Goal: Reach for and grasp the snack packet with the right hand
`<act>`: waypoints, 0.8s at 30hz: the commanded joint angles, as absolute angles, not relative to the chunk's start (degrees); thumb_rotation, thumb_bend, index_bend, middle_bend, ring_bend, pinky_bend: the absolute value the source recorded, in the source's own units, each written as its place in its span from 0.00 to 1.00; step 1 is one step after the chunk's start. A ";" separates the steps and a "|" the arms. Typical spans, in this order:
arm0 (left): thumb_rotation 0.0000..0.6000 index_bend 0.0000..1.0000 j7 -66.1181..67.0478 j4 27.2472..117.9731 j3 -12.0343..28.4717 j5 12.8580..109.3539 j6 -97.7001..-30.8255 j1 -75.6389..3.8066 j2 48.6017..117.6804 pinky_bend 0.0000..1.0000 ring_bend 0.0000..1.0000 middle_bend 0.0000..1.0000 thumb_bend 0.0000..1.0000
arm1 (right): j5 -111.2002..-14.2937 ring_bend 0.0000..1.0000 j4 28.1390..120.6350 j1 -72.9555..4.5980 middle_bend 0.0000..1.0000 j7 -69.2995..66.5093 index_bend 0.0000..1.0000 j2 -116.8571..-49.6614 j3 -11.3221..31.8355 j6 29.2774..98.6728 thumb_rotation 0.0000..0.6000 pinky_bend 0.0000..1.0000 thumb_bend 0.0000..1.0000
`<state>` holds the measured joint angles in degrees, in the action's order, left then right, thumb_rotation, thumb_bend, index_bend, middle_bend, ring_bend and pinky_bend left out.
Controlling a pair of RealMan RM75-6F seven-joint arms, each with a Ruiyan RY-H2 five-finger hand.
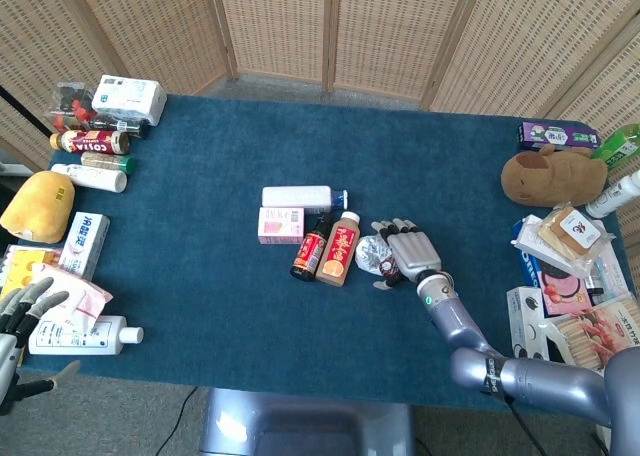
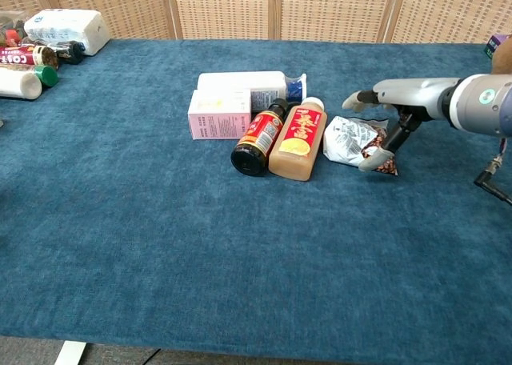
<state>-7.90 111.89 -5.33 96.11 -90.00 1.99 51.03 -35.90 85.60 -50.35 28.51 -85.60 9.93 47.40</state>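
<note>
The snack packet point(image 1: 371, 255) point(image 2: 350, 140), silver-white with a dark brown printed end, lies flat on the blue cloth just right of a tan drink bottle point(image 1: 339, 248) point(image 2: 297, 137). My right hand point(image 1: 408, 251) point(image 2: 394, 107) hovers over the packet's right end, its fingers stretched out above it. The thumb point(image 2: 374, 160) comes down at the packet's near edge. The hand has no closed hold on the packet. My left hand point(image 1: 22, 321) hangs off the table's front left corner with fingers spread, holding nothing.
A dark sauce bottle point(image 1: 309, 248), a pink box point(image 1: 280, 225) and a white bottle point(image 1: 298, 197) lie close to the left of the packet. A brown plush point(image 1: 552, 174) and piled snack boxes point(image 1: 565, 276) line the right edge. Bottles and boxes point(image 1: 95, 146) line the left edge.
</note>
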 commanded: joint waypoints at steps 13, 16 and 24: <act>1.00 0.18 -10.09 109.83 -5.67 95.21 -91.63 3.59 51.20 0.00 0.00 0.02 0.23 | -36.07 1.00 83.11 -51.95 1.00 27.58 0.78 -89.23 11.49 51.08 1.00 0.94 0.00; 1.00 0.18 -10.45 109.54 -5.55 94.98 -91.43 3.52 51.28 0.00 0.00 0.02 0.23 | -35.43 1.00 86.27 -51.51 1.00 27.89 0.80 -87.09 12.25 53.05 1.00 0.96 0.01; 1.00 0.18 -10.55 109.70 -5.75 96.12 -89.99 2.74 52.34 0.00 0.00 0.02 0.23 | -38.79 1.00 99.48 -47.63 1.00 25.03 0.79 -77.96 15.23 61.03 1.00 0.96 0.01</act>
